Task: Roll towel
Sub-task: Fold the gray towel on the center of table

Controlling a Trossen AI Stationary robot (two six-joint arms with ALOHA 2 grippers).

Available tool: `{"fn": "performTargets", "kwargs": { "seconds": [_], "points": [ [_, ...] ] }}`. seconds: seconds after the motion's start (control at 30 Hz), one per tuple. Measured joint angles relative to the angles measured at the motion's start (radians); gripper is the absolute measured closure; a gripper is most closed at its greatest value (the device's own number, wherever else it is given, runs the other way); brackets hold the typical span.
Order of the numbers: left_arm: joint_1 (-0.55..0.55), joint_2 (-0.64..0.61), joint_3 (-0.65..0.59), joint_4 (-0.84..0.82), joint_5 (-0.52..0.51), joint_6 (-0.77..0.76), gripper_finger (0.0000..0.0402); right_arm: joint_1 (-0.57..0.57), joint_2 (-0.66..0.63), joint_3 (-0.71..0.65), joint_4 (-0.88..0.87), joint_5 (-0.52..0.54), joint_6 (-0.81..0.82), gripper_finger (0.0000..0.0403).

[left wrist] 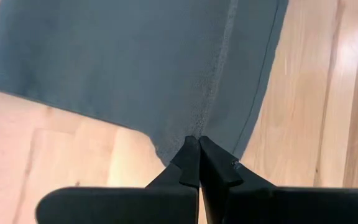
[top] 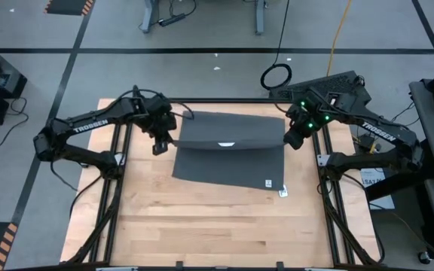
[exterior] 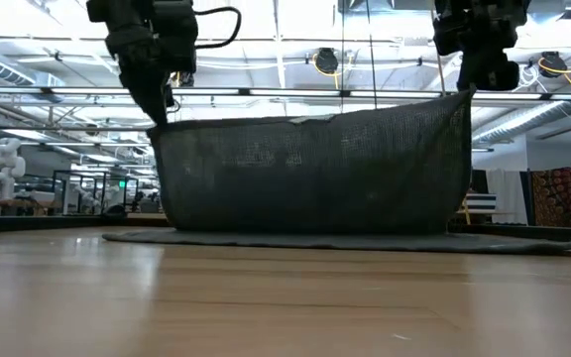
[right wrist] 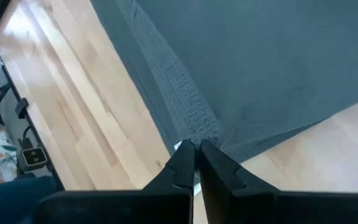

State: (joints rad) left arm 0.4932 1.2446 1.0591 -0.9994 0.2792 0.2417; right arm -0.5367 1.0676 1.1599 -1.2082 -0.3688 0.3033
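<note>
Both tools, left tool (top: 159,143) at 9 o'clock and right tool (top: 292,139) at 3 o'clock, clamp towel (top: 228,150) corners, lifting its far edge off the counter (top: 217,226) for folding over.

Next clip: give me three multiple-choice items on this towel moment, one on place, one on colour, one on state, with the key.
1. Where is the raised edge of the towel?
A. Held up at two corners above the table
B. Flat on the table
C. Hanging off the table's side

2. What colour is the towel?
A. White
B. Dark grey
C. Red

3. How do the left tool and right tool stand?
A. Both open
B. One open, one shut
C. Both shut on the towel

Key: 1 A, the low view shows it hanging like a curtain; 2 B, every view shows dark grey; 3 C, each wrist view shows fingers pinching cloth.
</note>
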Motion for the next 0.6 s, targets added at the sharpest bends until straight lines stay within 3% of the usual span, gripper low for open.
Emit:
{"fn": "performTargets", "kwargs": {
  "seconds": [0.6],
  "points": [
    [-0.139, 0.0, -0.208, 0.193, 0.032, -0.079, 0.04, 0.142, 0.0, -0.104, 0.037, 0.001, 0.083, 0.0399]
  ]
}}
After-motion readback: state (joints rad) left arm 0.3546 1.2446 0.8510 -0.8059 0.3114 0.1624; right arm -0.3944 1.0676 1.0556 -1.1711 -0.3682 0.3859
